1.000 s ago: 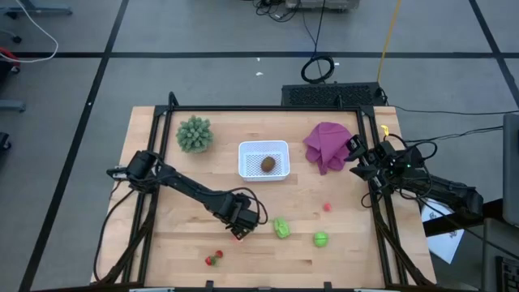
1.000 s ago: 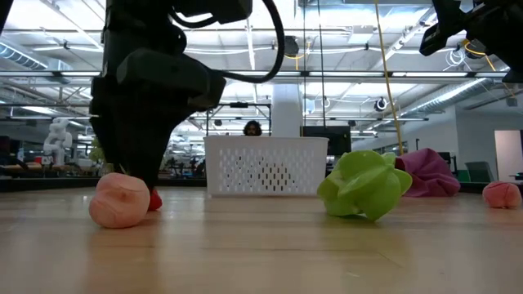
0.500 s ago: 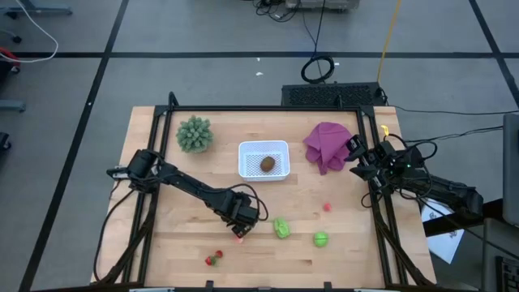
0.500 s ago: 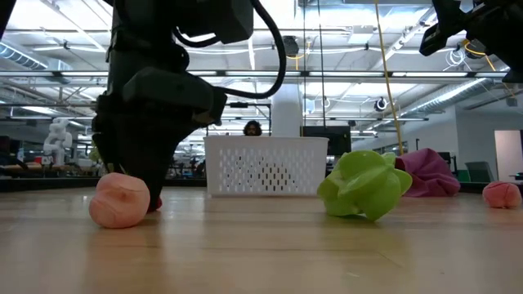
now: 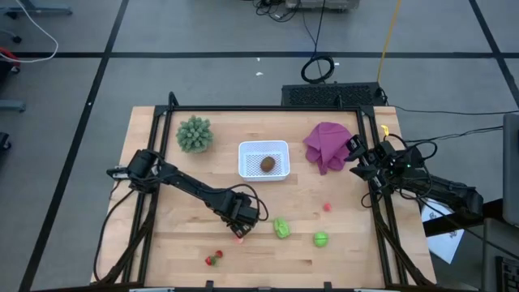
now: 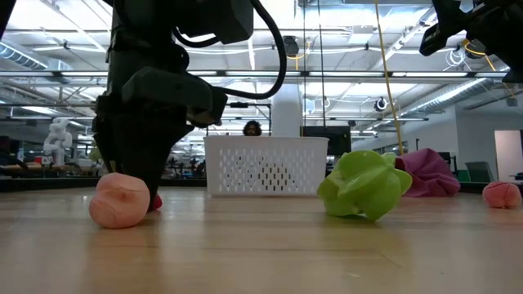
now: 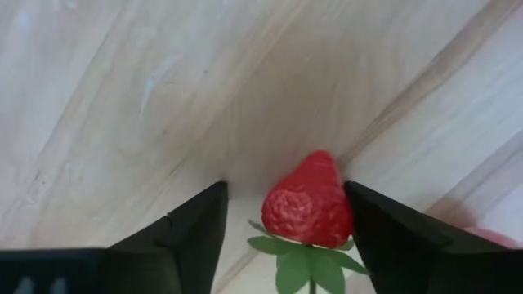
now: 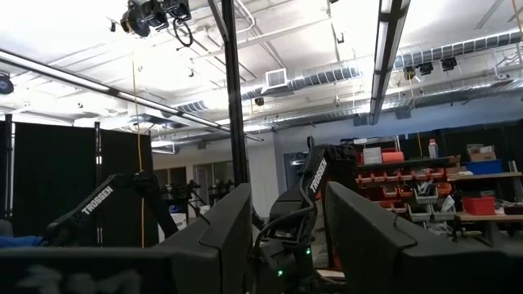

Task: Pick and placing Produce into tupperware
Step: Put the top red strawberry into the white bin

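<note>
My left gripper [image 5: 241, 219] [image 7: 286, 193] points down at the table, open, with a red strawberry [image 7: 307, 207] [image 6: 154, 201] between its fingers. A pink peach [image 6: 119, 200] lies right beside it. The white perforated tupperware [image 5: 263, 159] [image 6: 265, 166] holds the brown oval [image 5: 268, 165]. Two green pieces [image 5: 281, 228] [image 5: 321, 239], a red bit [image 5: 328, 207] and more red bits [image 5: 213, 258] lie on the table. My right gripper [image 5: 357, 154] [image 8: 288, 220] waits open at the table's right edge. My left gripper comes at the strawberry from above, pointing down. The berry's side [image 7: 343, 204] lies against the inner face of one finger [image 7: 380, 224], and a gap shows at the other finger [image 7: 200, 224]. The strawberry lies on the table.
A spiky grey-green plant [image 5: 195, 134] stands at the far left and a purple cloth [image 5: 328, 144] lies at the far right. A black frame [image 5: 268, 108] runs along the table's edges. Bare wood shows between the tupperware and the green pieces.
My left gripper has come down over the strawberry, then kept still. The strawberry and the peach have stayed where they were.
</note>
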`<state>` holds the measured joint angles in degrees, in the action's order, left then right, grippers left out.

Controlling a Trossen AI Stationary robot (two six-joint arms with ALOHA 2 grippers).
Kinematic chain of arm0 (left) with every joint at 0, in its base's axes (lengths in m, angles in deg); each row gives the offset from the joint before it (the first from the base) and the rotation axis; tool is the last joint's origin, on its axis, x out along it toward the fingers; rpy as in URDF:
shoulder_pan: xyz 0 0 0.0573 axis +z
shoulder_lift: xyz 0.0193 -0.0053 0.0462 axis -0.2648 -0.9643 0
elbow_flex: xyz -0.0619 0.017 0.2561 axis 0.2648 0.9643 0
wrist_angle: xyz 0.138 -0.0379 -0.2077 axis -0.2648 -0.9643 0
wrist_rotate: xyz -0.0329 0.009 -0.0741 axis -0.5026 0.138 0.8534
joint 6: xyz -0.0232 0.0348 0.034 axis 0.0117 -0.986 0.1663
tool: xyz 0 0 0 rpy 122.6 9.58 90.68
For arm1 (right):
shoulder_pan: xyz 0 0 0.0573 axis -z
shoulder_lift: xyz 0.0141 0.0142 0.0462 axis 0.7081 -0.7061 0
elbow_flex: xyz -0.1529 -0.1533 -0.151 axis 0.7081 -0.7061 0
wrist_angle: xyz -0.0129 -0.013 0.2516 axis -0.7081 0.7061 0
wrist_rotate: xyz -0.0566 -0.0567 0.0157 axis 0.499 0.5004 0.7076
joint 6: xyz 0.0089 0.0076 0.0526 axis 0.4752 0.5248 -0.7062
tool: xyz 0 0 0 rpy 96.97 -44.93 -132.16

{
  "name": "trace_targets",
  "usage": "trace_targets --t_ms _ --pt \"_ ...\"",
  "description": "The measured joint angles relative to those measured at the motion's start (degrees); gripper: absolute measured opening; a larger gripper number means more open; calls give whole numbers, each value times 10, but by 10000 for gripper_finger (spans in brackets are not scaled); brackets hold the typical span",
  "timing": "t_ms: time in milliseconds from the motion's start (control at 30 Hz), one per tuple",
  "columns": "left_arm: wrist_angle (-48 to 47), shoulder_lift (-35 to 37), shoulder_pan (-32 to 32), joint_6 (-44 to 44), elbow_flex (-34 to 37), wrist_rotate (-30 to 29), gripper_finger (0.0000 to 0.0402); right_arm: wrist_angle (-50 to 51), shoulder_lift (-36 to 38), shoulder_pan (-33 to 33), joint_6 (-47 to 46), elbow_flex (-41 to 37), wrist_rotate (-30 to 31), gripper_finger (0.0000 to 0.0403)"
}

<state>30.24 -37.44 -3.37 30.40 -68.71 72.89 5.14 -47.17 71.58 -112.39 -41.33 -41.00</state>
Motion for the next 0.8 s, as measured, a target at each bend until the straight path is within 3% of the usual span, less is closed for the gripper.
trace_targets --t_ms 467,800 --pt "-1 0 8 -1 0 0 175 0 0 0 0 0 0 151" --pt "-1 0 12 -5 0 2 168 0 0 0 3 0 1 151"
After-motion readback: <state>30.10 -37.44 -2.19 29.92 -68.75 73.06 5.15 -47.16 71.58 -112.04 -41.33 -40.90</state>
